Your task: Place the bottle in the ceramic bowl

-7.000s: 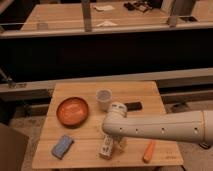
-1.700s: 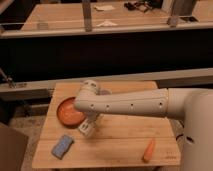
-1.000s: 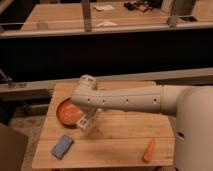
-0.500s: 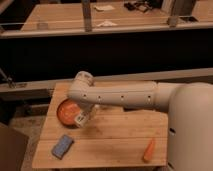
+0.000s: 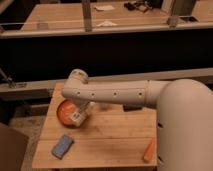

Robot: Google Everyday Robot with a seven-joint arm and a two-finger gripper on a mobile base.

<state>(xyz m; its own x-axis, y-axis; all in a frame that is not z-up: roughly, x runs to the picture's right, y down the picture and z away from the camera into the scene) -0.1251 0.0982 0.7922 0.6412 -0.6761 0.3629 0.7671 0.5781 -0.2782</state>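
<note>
Camera view (only 1 view given): 1 wooden table point(image 5: 112, 132) is seen from above and in front. 1 white arm point(image 5: 115, 93) is reached across it from the right edge toward the far-left corner, w/ its wrist bent downward.

The gripper point(image 5: 81, 109) is found at the arm's end, hanging over the left part of the tabletop, just above the right side of the ceramic bowl point(image 5: 64, 111). Its fingers are seen clamped on the bottle point(image 5: 76, 118). 1 bottle is counted: white, w/ a printed label facing the camera, held tilted at the bowl's right rim, partly over the bowl's inside. Whether the bottle touches the bowl can't be told.

1 ceramic bowl is counted: orange-red, round, set near the left edge, closer to the far-left corner than to the near-left one. Its right part is covered by the gripper and bottle.

Other items, 1 of each:
- blue sponge point(image 5: 62, 146), lying flat near the near-left corner, well apart from the bowl.
- orange stick-like item point(image 5: 149, 150), at the near-right corner, close to the right edge.
- dark item point(image 5: 131, 107), mostly hidden behind the arm, toward the far edge; what it is can't be told.
</note>
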